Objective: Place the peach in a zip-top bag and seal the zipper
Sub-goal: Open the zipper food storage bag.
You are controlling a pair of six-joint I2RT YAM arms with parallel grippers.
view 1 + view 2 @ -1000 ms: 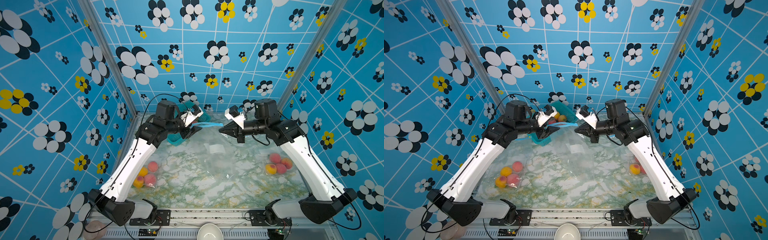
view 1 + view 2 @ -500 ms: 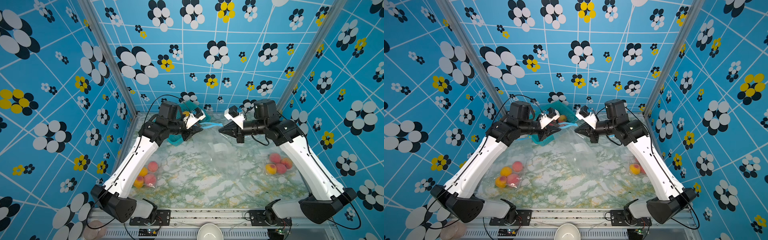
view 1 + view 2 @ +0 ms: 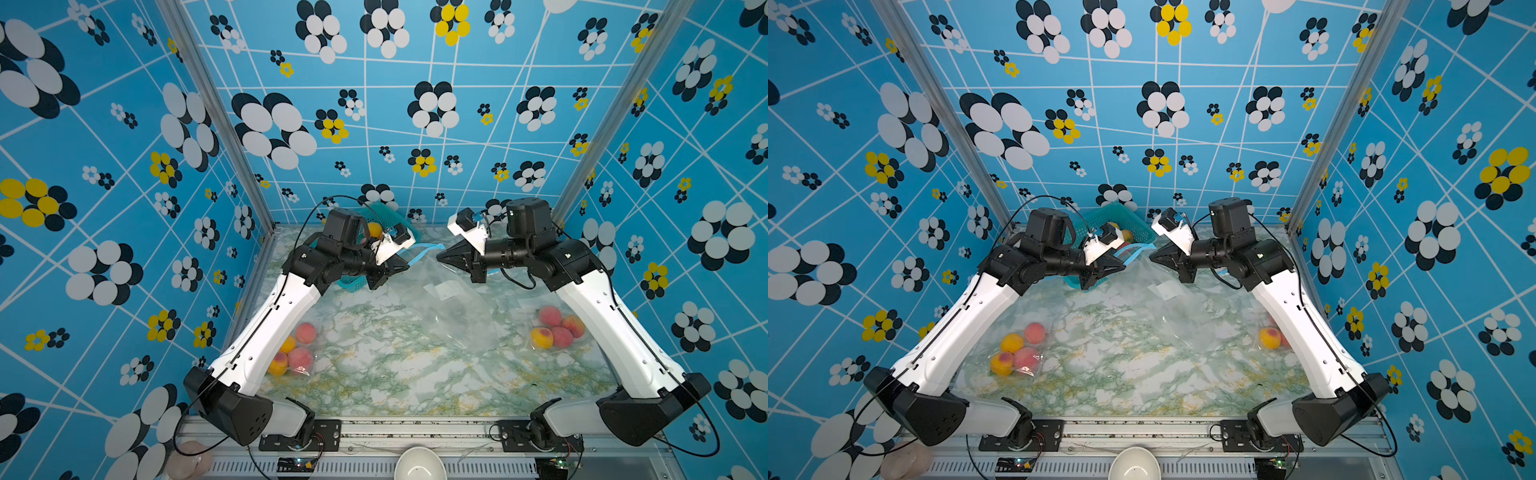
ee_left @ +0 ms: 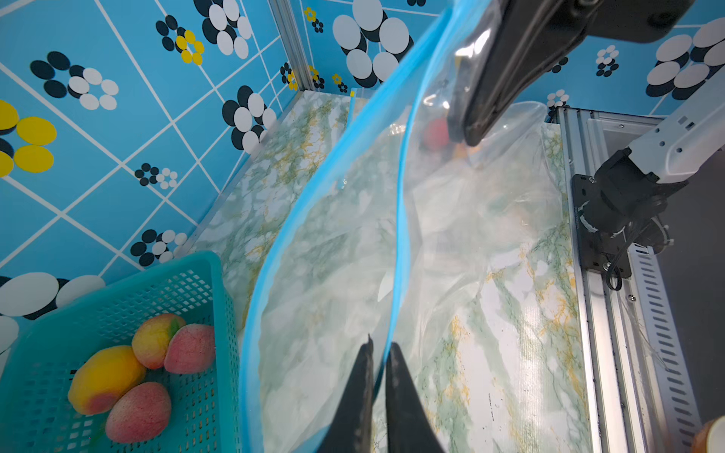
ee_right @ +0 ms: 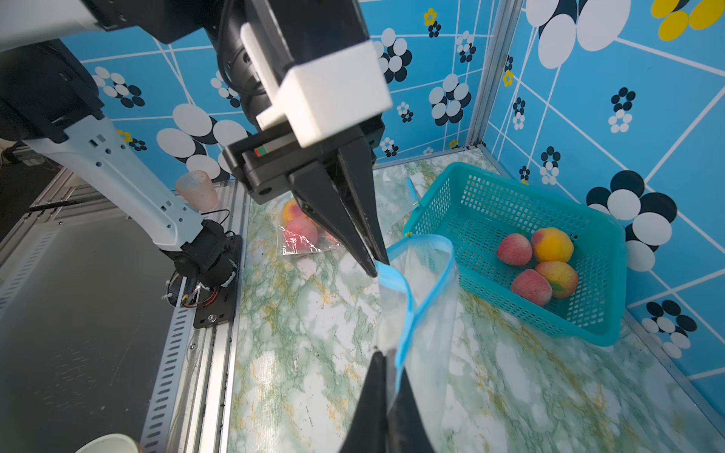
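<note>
A clear zip-top bag (image 3: 457, 316) (image 3: 1183, 316) with a blue zipper hangs above the marble table, held up between both arms. My left gripper (image 4: 379, 347) (image 3: 405, 268) (image 3: 1123, 266) is shut on one blue zipper strip (image 4: 399, 219). At the opposite end my right gripper (image 5: 386, 361) (image 3: 440, 257) (image 3: 1152, 255) is shut on the bag's rim (image 5: 404, 341). The mouth gapes, its two blue strips apart, and the bag is empty. Several loose peaches (image 4: 149, 412) (image 5: 514, 249) lie in the teal basket (image 4: 188, 282) (image 5: 490, 204) behind the left gripper.
A bag of peaches (image 3: 291, 353) lies by the left arm and another (image 3: 557, 332) by the right arm. A white bowl (image 3: 419, 465) and a pink cup (image 3: 189, 457) stand off the table's front rail. Patterned blue walls close three sides.
My left gripper has moved in toward the bag's zipper and closed on it. The right gripper has kept its hold and place.
</note>
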